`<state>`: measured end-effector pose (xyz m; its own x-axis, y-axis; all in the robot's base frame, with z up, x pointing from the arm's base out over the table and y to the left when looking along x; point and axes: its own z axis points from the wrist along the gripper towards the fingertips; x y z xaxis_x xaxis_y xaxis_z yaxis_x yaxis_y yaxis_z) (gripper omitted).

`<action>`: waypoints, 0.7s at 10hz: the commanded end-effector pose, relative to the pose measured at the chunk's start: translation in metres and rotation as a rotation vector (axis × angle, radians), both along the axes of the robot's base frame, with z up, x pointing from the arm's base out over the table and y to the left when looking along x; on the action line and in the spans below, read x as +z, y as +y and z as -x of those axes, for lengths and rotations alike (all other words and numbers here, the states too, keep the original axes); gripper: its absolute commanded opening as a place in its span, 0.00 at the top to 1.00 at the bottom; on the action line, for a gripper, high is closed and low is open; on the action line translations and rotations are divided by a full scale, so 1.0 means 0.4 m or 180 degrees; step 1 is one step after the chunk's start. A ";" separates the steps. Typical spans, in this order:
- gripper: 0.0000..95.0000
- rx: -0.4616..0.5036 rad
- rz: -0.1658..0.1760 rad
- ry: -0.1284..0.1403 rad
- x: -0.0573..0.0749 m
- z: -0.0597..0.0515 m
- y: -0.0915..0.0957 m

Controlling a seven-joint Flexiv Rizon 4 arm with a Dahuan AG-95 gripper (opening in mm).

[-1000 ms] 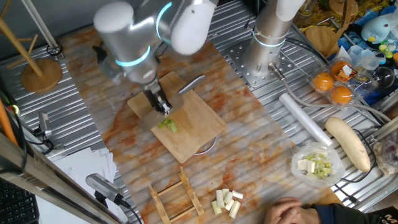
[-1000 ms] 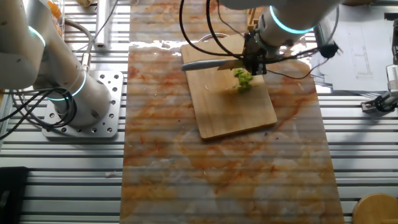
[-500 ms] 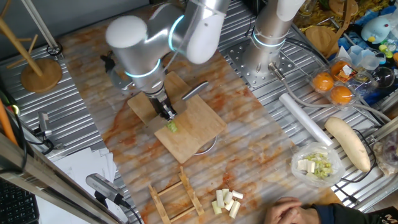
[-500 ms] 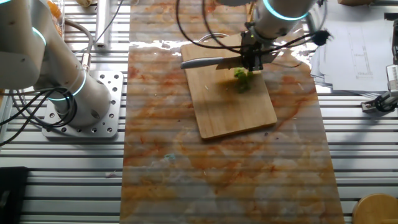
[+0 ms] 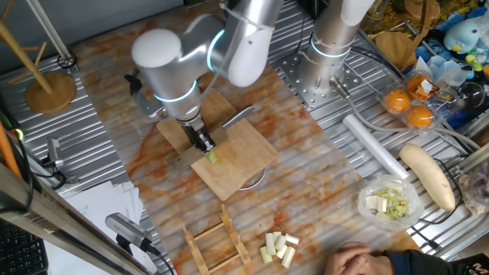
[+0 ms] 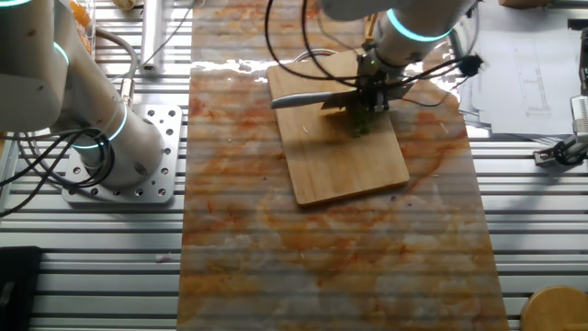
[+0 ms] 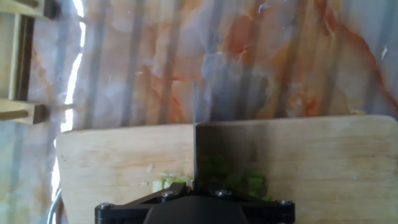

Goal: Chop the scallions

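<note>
A wooden cutting board [image 5: 243,149] lies on the marbled mat. A small heap of bright green scallions [image 5: 213,156] sits near its middle. My gripper [image 5: 202,141] is shut on a knife whose blade [image 5: 238,114] reaches across the board just above the scallions. In the other fixed view the gripper [image 6: 372,88] holds the knife [image 6: 303,98] level, with the scallions [image 6: 357,121] right under it. In the hand view the blade [image 7: 194,146] stands edge-on over the board [image 7: 112,158], and the green bits [image 7: 239,180] lie beside it, partly hidden by the gripper body.
A wooden rack [image 5: 218,241] and pale cream chunks [image 5: 277,248] lie in front of the board. A bowl of whitish bits [image 5: 391,202], a white radish [image 5: 428,176] and oranges [image 5: 409,107] are at the right. A second arm's base [image 5: 336,46] stands behind. A person's hand [image 5: 359,260] is at the front edge.
The gripper with the knife has moved down and a little along the board onto the scallions. The green heap shows smaller and is partly covered by the blade.
</note>
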<state>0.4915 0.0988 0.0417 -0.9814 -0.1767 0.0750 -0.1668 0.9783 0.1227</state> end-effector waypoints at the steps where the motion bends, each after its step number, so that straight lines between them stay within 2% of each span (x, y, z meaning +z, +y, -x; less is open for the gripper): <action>1: 1.00 0.0131 0.0099 -0.0110 -0.036 -0.007 -0.015; 2: 1.00 0.0189 0.0108 -0.0085 -0.036 -0.002 -0.028; 3: 1.00 0.0198 0.0064 -0.0072 -0.023 0.005 -0.038; 4: 1.00 0.0154 -0.0044 -0.0015 0.001 0.013 -0.044; 5: 1.00 0.0109 -0.0107 0.0010 0.021 0.014 -0.041; 6: 1.00 0.0293 0.0224 -0.0008 0.032 0.012 -0.041; 7: 1.00 0.0224 0.0165 0.0015 0.031 0.011 -0.042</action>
<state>0.4855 0.0813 0.0575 -0.9598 -0.2673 0.0854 -0.2593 0.9612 0.0941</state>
